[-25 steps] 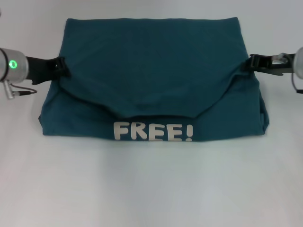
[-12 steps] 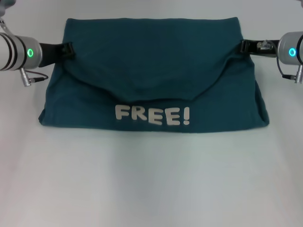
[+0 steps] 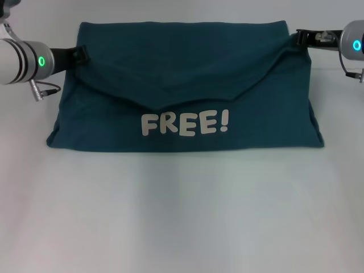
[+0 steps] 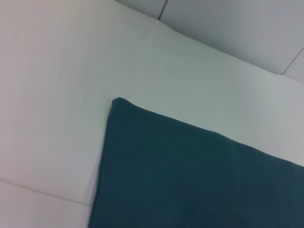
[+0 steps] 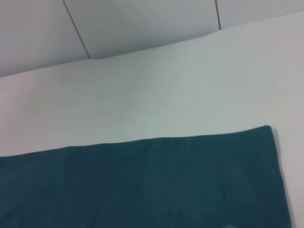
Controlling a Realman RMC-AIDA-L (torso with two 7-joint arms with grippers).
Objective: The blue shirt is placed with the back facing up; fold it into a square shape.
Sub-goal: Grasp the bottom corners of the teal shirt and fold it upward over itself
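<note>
One blue shirt (image 3: 187, 85) was seen, lying at the middle of the white worktop (image 3: 182, 216). It was folded in half, the near layer brought over toward the far edge so that the white "FREE!" lettering (image 3: 185, 123) faced up, near the front fold. The upper layer sagged in a shallow V between two raised corners.

Two grippers were noted, one at each side of the shirt, well apart.

The left gripper (image 3: 79, 54) was at the shirt's far left corner, its black fingers pinched on the cloth edge there. A green ring light was lit on its grey wrist.

The right gripper (image 3: 300, 38) was at the far right corner, fingers likewise closed on the raised edge of the shirt. A blue-green ring light was seen on that wrist.

In the left wrist view, one corner of the shirt (image 4: 190, 175) was seen flat on the worktop (image 4: 57, 118). In the right wrist view, one straight edge and one corner of the shirt (image 5: 142, 185) were seen against the worktop (image 5: 142, 95). No fingers showed in either wrist view.
</note>
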